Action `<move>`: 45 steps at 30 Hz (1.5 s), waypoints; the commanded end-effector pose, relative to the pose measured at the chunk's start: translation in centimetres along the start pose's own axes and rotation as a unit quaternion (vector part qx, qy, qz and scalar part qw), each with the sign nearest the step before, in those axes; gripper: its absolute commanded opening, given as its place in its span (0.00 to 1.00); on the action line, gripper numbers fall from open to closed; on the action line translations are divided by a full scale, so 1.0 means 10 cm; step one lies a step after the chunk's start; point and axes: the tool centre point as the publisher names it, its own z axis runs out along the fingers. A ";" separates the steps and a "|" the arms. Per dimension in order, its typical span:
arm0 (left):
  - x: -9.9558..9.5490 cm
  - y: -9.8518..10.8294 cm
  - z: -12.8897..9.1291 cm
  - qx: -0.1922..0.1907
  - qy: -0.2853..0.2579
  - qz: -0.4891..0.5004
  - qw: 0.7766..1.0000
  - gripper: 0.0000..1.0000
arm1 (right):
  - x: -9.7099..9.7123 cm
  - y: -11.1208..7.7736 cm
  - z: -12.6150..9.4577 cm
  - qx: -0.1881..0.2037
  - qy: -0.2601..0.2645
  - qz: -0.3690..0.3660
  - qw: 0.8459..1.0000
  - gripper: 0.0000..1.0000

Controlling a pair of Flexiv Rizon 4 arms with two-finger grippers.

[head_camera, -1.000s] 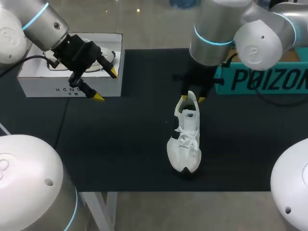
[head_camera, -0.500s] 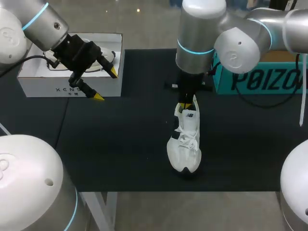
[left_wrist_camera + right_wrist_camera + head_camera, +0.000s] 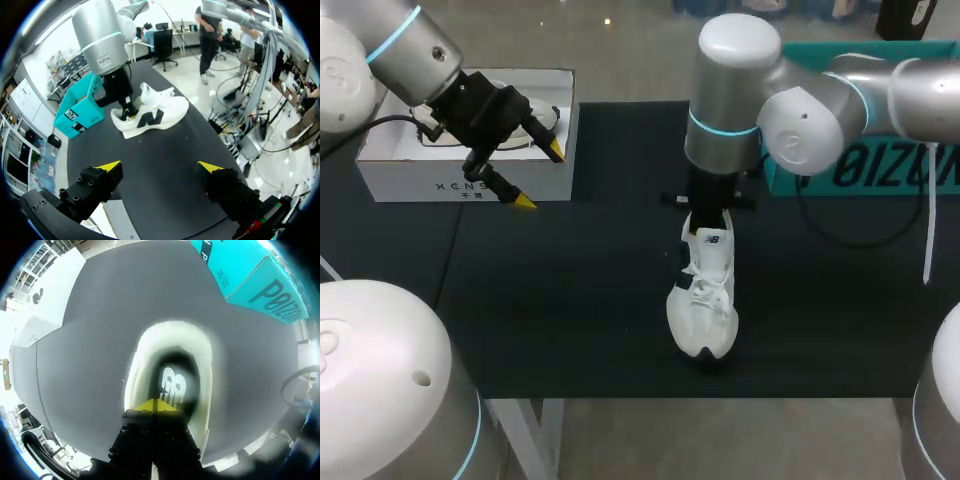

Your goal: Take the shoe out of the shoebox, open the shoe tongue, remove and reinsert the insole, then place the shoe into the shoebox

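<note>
A white shoe (image 3: pixel 705 300) stands upright on the black mat (image 3: pixel 590 300), toe toward the front edge. My right gripper (image 3: pixel 708 222) comes down on its heel end, and the wrist hides the tips from above. In the right wrist view the gripper (image 3: pixel 154 405) is shut, its yellow tips pressed together over the shoe's opening (image 3: pixel 170 340), with the logo-printed insole (image 3: pixel 172 382) just ahead of them. My left gripper (image 3: pixel 538 176) hangs open at the front corner of the white shoebox (image 3: pixel 410 175). From the left wrist, the shoe (image 3: pixel 150 112) lies far ahead of the open gripper (image 3: pixel 160 166).
A teal box (image 3: pixel 880 165) sits at the mat's back right, close behind my right arm; it also shows as a teal box (image 3: pixel 250 270) beyond the shoe. The black mat's front edge (image 3: pixel 620 395) runs along the table's near side.
My right arm came down over the shoe's heel. Its fingers went from apart to shut at the shoe's opening. The left arm and the shoe kept still.
</note>
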 end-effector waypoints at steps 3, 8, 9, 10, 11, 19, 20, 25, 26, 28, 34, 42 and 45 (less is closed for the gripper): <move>0.00 0.00 0.00 -0.001 0.001 0.000 1.000 1.00 | 0.02 0.09 0.27 0.027 0.001 0.000 1.000 0.00; 0.00 0.00 0.00 -0.001 0.001 0.000 1.000 1.00 | -0.05 0.07 0.16 0.018 0.002 0.010 1.000 0.00; 0.00 0.00 0.00 -0.001 0.001 0.000 1.000 1.00 | -0.08 0.07 0.13 0.014 0.002 0.013 1.000 0.00; 0.00 0.00 0.00 -0.001 0.001 0.000 1.000 1.00 | -0.09 0.08 0.08 0.011 0.002 0.014 1.000 0.00; 0.00 0.00 0.00 -0.001 0.001 0.000 1.000 1.00 | -0.10 0.08 0.04 0.007 0.001 0.014 1.000 0.00; 0.00 0.00 0.00 -0.001 0.001 0.000 1.000 1.00 | -0.14 0.16 -0.19 -0.011 -0.010 0.010 1.000 0.00; 0.00 0.00 0.00 -0.001 0.001 0.000 1.000 1.00 | -0.15 0.17 -0.19 -0.011 -0.011 0.009 1.000 0.00; 0.00 0.00 0.00 -0.001 0.001 0.000 1.000 1.00 | -0.12 0.21 -0.08 -0.003 -0.016 -0.001 1.000 0.00; 0.00 0.00 0.00 -0.001 0.001 0.000 1.000 1.00 | -0.12 0.21 -0.04 0.001 -0.015 -0.002 1.000 0.00; 0.00 0.00 0.00 -0.001 0.001 0.000 1.000 1.00 | -0.11 0.20 0.00 0.005 -0.013 -0.002 1.000 0.00; 0.00 0.00 0.00 -0.001 0.001 0.000 1.000 1.00 | -0.10 0.14 0.17 0.026 -0.010 -0.004 1.000 0.00; 0.00 0.00 0.00 -0.001 0.001 0.000 1.000 1.00 | -0.15 0.09 0.00 0.020 -0.014 -0.002 1.000 0.00; 0.00 0.00 0.00 -0.001 0.001 0.000 1.000 1.00 | -0.16 0.06 -0.16 0.011 -0.018 -0.001 1.000 0.00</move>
